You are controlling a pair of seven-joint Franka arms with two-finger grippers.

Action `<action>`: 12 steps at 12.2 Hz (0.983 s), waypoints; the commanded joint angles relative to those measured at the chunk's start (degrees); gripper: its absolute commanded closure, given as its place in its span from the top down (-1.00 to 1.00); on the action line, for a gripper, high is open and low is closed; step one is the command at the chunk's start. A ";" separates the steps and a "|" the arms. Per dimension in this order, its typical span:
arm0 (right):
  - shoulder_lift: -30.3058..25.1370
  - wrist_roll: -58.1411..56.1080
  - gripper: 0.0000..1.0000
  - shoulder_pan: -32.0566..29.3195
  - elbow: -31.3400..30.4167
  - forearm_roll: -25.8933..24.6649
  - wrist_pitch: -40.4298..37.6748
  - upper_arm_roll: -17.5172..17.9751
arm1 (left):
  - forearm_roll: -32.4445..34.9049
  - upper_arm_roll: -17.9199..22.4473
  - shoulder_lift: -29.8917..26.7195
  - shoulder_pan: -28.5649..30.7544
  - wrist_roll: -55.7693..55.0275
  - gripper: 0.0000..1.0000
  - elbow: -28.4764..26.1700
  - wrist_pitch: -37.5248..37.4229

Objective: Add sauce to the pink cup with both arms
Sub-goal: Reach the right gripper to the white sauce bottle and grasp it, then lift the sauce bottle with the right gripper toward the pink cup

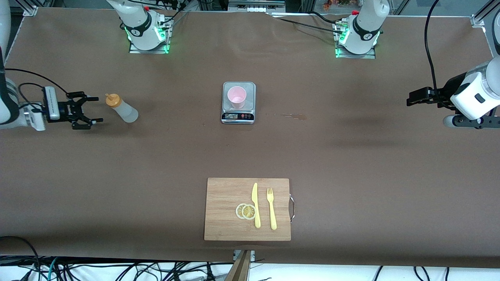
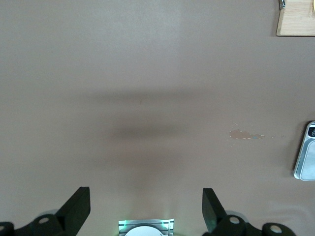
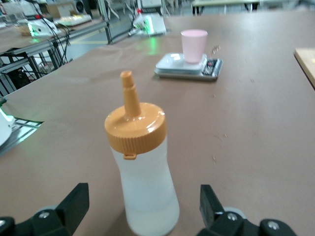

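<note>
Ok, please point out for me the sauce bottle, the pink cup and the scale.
sauce bottle (image 3: pixel 147 191), right wrist view, on its translucent body
pink cup (image 1: pixel 236 96), front view, on its inside
scale (image 1: pixel 238 116), front view, on its display panel

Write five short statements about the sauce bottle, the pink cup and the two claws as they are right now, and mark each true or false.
1. The pink cup stands on the scale. True.
2. The right claw is shut on the sauce bottle. False: it is open, level with the bottle and apart from it, and the bottle stands free on the table.
3. The sauce bottle's orange cap is on. True.
4. The left claw holds the pink cup. False: it is open and empty, over bare table at the left arm's end.
5. The cutting board lies farther from the front camera than the scale. False: it lies nearer, bearing a knife, a fork and lemon slices.
</note>
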 commanded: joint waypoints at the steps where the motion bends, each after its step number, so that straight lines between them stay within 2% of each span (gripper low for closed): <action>1: 1.35 -3.34 1.00 -0.80 -2.57 2.20 -1.10 0.46 | 0.33 0.07 1.14 0.42 1.56 1.00 2.27 -1.46; 5: 2.41 -5.97 1.00 -0.63 -6.71 7.12 -0.39 2.04 | 0.42 -0.01 1.76 0.42 1.56 1.00 3.50 -1.63; 8: 3.81 -7.30 0.97 -0.54 -7.51 9.23 0.83 3.36 | 0.33 -0.01 1.76 0.42 1.56 1.00 3.59 -1.63; 9: 3.90 -7.30 0.53 -0.54 -7.51 9.67 0.84 3.71 | 0.33 -0.01 1.76 0.42 1.56 1.00 3.59 -1.63; 11: 3.64 -7.12 -0.70 0.42 -7.42 10.99 1.01 3.80 | 0.33 -0.01 1.76 0.42 1.56 1.00 3.50 -1.63; 12: 3.38 -7.04 -1.00 1.38 -7.42 12.04 1.19 3.80 | 0.33 -0.01 1.76 0.42 1.56 1.00 3.59 -1.72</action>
